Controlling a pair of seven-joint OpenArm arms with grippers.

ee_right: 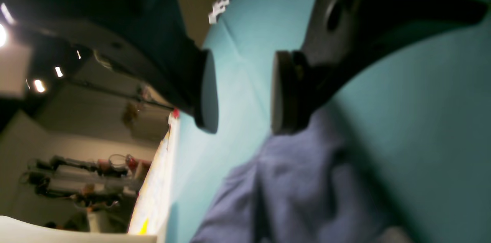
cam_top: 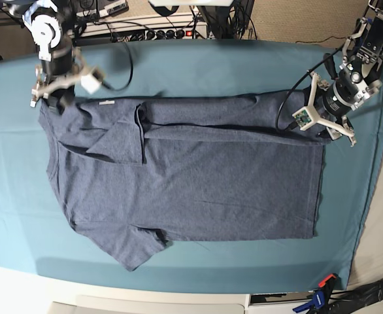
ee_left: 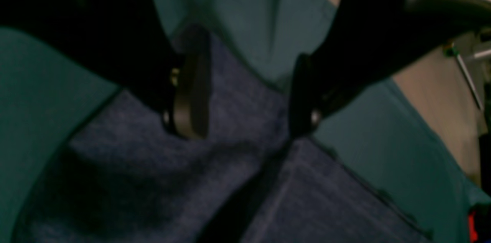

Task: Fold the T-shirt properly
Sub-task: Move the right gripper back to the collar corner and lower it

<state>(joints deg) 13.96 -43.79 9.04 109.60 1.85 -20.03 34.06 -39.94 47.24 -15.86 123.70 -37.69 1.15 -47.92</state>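
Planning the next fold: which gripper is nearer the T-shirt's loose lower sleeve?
Right. The right gripper sits at the shirt's far collar-end corner, same end as that sleeve; the left gripper is at the hem end, opposite.

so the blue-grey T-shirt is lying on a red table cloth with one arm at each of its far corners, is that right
Not quite. The table cloth is teal, not red, as the base view shows. The rest holds: the T-shirt lies spread on it, with the left gripper at one far corner and the right gripper at the other.
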